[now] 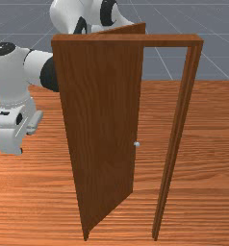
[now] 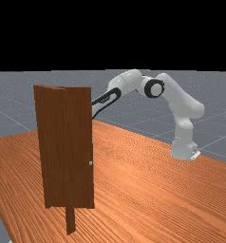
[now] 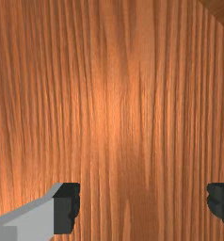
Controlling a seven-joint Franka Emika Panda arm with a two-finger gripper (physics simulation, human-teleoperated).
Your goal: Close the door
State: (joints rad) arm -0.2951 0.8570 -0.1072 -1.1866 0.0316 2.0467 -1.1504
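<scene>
Running the arm from here, I have the two-finger white-and-grey gripper (image 1: 18,144) above the orange-brown wooden table (image 1: 212,202), on the front view's left of the tall dark-brown wooden door (image 1: 104,120) and apart from it. The wrist view shows me both black-tipped fingers (image 3: 67,207) spread wide, gripping nothing, with bare wood grain between them. The door stands open in its matching brown wooden frame (image 1: 176,132), its free edge angled back toward the arm's side and carrying a small round pale knob (image 1: 137,144). In the far view, the white-and-grey jointed arm (image 2: 129,83) reaches behind the door panel.
</scene>
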